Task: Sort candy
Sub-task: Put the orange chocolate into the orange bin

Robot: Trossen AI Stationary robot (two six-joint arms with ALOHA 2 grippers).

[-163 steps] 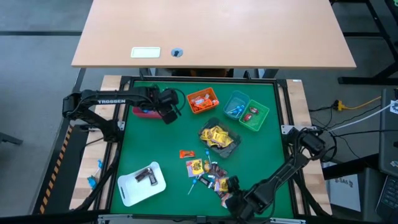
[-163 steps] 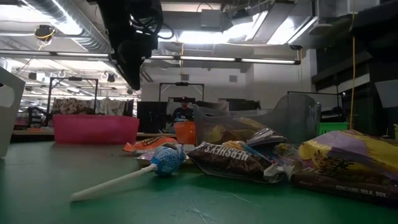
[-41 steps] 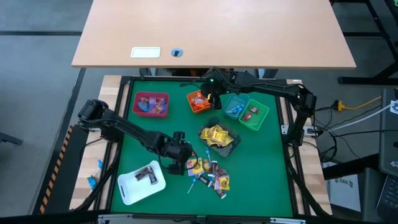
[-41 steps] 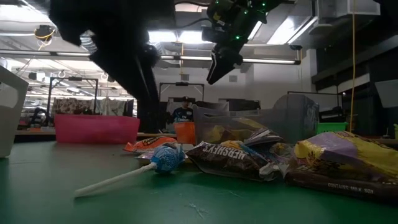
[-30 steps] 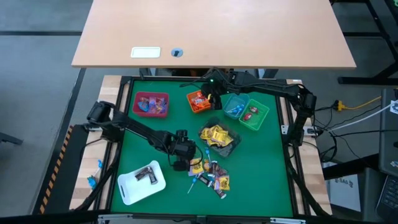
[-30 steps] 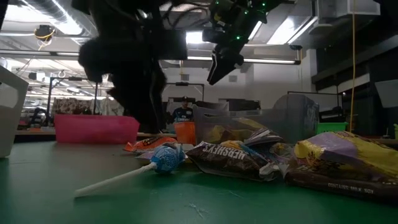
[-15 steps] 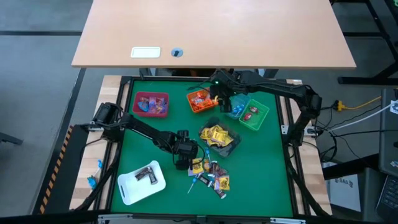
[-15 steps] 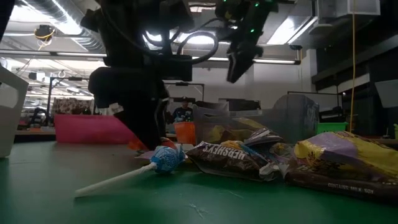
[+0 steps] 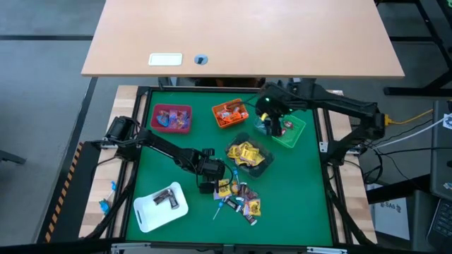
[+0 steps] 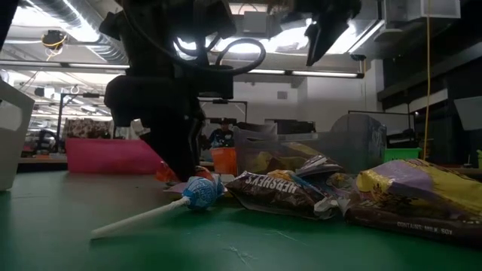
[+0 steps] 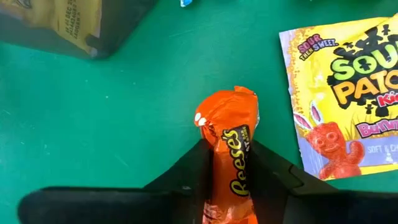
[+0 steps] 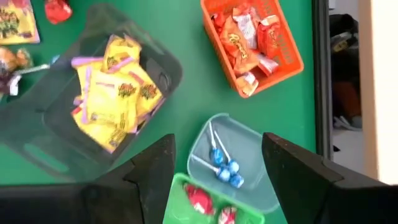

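My left gripper [image 9: 210,181] [image 11: 231,163] is down at the green mat, on the left edge of the loose candy pile [image 9: 240,199]. It is shut on an orange Reese's packet [image 11: 229,121]. A yellow Sour Patch packet [image 11: 348,87] lies beside it on the mat. In the low view a blue lollipop [image 10: 199,192] and a brown Hershey's packet [image 10: 282,188] lie in front. My right gripper [image 9: 271,118] [image 12: 217,146] hangs open, high over the blue bin [image 12: 233,163] and the green bin [image 9: 294,134], holding nothing. My left gripper pinches the orange packet by its two long sides [image 11: 234,157], one finger [image 11: 198,167] on each side. The fingers slant steeply down from above and lie along the packet. The packet's crimped far end [image 11: 227,111] sticks out past the fingertips and lies on the mat.
At the back stand a pink bin [image 9: 171,118] and an orange bin [image 9: 229,113] holding orange packets. A grey bin [image 9: 248,156] with yellow packets is at mid-table. A white tray [image 9: 161,206] with dark packets lies at front left. Bare mat lies at right and front right.
My left gripper has come down to the mat at the orange packet. My right gripper has risen and gone toward the table's right edge, from over the orange bin to over the blue and green bins, rolling somewhat as it went.
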